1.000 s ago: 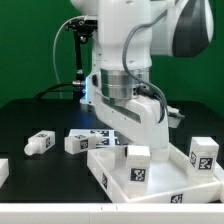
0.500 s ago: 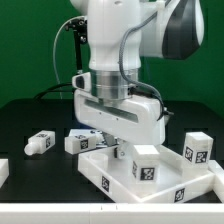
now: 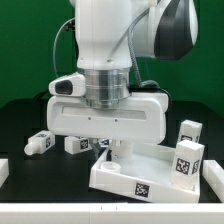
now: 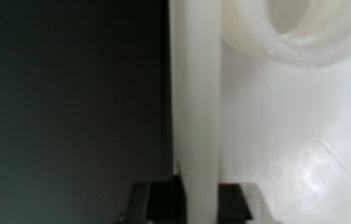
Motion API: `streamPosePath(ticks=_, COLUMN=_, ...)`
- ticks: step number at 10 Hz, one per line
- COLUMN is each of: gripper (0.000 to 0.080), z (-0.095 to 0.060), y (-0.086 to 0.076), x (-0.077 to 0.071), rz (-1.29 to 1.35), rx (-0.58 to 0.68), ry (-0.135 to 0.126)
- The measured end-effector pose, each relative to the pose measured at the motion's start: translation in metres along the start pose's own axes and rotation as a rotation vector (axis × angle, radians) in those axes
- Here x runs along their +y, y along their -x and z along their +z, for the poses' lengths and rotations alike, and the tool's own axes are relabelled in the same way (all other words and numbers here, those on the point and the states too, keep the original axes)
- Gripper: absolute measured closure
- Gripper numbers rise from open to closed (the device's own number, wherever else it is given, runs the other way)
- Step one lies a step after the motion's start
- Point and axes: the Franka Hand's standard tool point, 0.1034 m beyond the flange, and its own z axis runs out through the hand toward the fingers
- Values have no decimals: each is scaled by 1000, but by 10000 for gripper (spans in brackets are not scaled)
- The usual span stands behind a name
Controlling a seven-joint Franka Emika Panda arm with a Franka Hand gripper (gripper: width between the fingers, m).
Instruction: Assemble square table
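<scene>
The white square tabletop slab (image 3: 140, 176) lies at the front, with tags on its front edge. Two chunky white tagged legs (image 3: 189, 158) stand on it at the exterior view's right. My gripper (image 3: 108, 152) sits low under the wide white hand, at the slab's far left edge. In the wrist view the slab's thin edge (image 4: 197, 110) runs between my two dark fingertips (image 4: 154, 198), so my gripper (image 4: 197, 200) is shut on it. A round leg base (image 4: 305, 35) shows on the slab. Two loose legs (image 3: 40, 143) (image 3: 76, 143) lie on the black table at the left.
A white piece (image 3: 3, 171) lies at the exterior view's far left edge. The arm's big hand hides the table's middle. A green wall stands behind, and cables hang behind the arm at the upper left.
The hand has turned and come nearer the camera. The slab has swung with it, and the front leg on it moved to the exterior view's right.
</scene>
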Motion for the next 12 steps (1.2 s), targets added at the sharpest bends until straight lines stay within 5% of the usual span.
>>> streamPosePath(ticks=2, gripper=742, z=-1, y=-2, x=3, rz=-87, rx=1, ry=8)
streamPosePath(ticks=4, gripper=742, z=-7, y=-25, x=18, rz=-376, rx=18, ry=17)
streamPosePath(ticks=6, gripper=742, z=-11, y=-42, x=14, rz=-619, rx=19, ry=41)
streamPosePath(ticks=9, gripper=742, z=-9, y=-40, x=22, rz=-756, rx=3, ry=60)
streamPosePath(ticks=10, gripper=742, z=-10, y=-43, x=20, rz=-837, rx=-4, ry=77)
streamPosePath(ticks=12, gripper=742, z=-18, y=-69, x=-22, rz=-1118, rx=33, ry=132)
